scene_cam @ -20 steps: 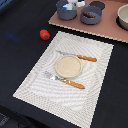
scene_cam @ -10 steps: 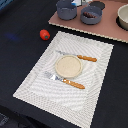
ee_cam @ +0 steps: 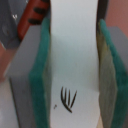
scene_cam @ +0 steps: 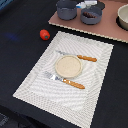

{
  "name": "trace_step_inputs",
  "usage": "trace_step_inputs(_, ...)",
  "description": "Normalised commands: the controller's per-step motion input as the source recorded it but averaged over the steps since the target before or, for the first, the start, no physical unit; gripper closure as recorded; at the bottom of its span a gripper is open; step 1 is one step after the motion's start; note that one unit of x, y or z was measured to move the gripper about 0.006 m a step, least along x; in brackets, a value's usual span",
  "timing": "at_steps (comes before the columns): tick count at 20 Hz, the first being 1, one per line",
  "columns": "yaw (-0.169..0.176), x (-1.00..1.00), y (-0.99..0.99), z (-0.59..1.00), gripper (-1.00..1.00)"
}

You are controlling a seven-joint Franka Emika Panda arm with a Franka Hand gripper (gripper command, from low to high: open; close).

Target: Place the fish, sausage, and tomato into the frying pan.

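Observation:
In the wrist view my gripper [ee_cam: 73,80] is shut on the flat white fish [ee_cam: 72,45], which sits between the green pads [ee_cam: 39,80]. In the exterior view the fish [scene_cam: 90,4] shows as a white shape at the top edge, just above the frying pan [scene_cam: 92,15]. A reddish-brown shape, likely the sausage [scene_cam: 90,14], lies inside the pan. A reddish piece [ee_cam: 31,17] also shows behind the fingers in the wrist view. The tomato [scene_cam: 44,34] sits on the dark table, to the exterior view's left of the placemat.
The taller blue-grey pot [scene_cam: 66,9] stands next to the pan on a brown board [scene_cam: 107,27]. A beige bowl [scene_cam: 123,16] is at the exterior view's right. A striped placemat [scene_cam: 40,82] holds a beige plate [scene_cam: 68,66], a knife [scene_cam: 86,58] and a fork [scene_cam: 70,82].

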Motion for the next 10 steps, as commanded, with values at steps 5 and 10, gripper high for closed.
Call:
trace_step_inputs(5,0.000,0.66,0.74,0.00,1.00)
trace_step_inputs(10,-0.001,0.23,0.56,0.22,-1.00)
